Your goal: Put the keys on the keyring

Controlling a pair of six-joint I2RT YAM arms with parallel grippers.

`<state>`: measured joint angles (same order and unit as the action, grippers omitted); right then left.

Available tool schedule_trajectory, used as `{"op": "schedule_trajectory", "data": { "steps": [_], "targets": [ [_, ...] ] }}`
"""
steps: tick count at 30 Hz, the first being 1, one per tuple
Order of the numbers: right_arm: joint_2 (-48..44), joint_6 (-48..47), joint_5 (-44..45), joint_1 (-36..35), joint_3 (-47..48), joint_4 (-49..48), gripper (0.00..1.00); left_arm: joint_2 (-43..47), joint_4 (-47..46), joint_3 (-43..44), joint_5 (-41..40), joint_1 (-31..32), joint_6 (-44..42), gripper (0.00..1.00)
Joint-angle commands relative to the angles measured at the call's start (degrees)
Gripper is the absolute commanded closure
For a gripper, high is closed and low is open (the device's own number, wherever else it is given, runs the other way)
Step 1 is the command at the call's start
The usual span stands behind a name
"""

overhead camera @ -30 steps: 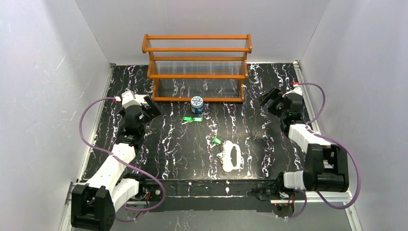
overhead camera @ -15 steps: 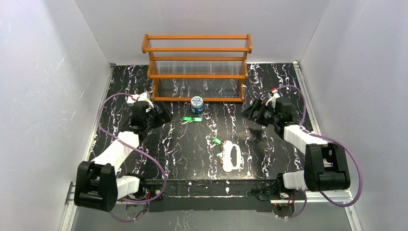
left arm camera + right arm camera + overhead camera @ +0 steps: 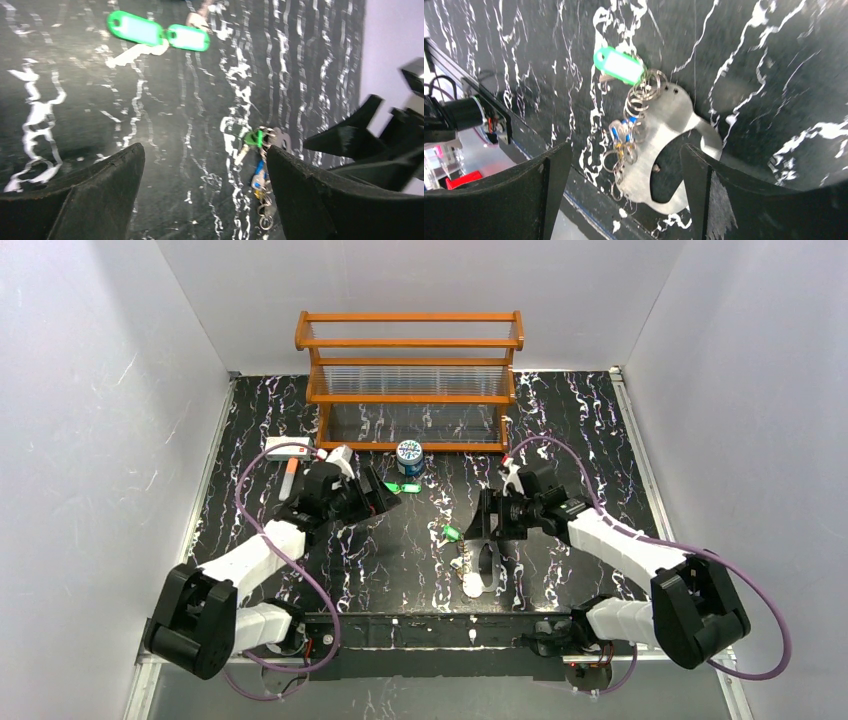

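Looking down on a black marbled table (image 3: 570, 420), you find the keyring (image 3: 471, 586) lying flat, its long axis running from the near edge away from you. Your right claw (image 3: 487, 530) hangs over the keyring's far end, jaws spread, pinching nothing. One green key (image 3: 619, 65) touches the keyring's far-left rim. Two loose green keys (image 3: 400, 488) lie beyond the keyring and to its left, end to end, their line running side to side. Your left claw (image 3: 388, 500) sits just beside that pair, also spread and empty, so it looks like the nearer arm to fetch them.
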<state>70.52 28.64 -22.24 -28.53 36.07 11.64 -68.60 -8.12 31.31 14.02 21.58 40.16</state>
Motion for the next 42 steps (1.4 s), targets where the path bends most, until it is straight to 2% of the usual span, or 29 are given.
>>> {"op": "schedule_trajectory", "data": {
  "steps": [1,12,19,24,30,38,42],
  "targets": [
    [-1.1,2.5,1.4,-2.5,-1.6,4.8,0.14,3.0,-5.0,-1.5,0.3,2.7,2.4,0.11],
    [7.0,3.8,-3.1,-4.7,-1.8,-3.1,0.2,9.5,-3.3,-0.7,-4.2,2.7,0.1,0.1],
    [15.4,6.3,-17.5,-5.3,1.6,-16.1,0.21,7.8,-3.5,-0.8,-2.0,2.7,1.1,0.12],
    [18.1,4.1,-23.9,-5.0,6.6,-17.1,0.22,5.6,-5.0,-2.2,0.5,2.7,2.5,0.16],
    [15.3,0.3,-19.3,-2.3,8.6,-10.2,0.27,2.1,-11.5,-5.4,3.9,6.1,6.7,0.23],
    [13.5,-4.5,-9.5,0.8,4.6,2.0,0.37,-5.6,-20.9,-7.1,2.6,17.3,12.7,0.27],
    [12.9,-5.7,-5.3,0.7,1.8,6.5,0.39,-12.2,-25.1,-5.4,2.0,22.4,14.1,0.35]
  ]
}}
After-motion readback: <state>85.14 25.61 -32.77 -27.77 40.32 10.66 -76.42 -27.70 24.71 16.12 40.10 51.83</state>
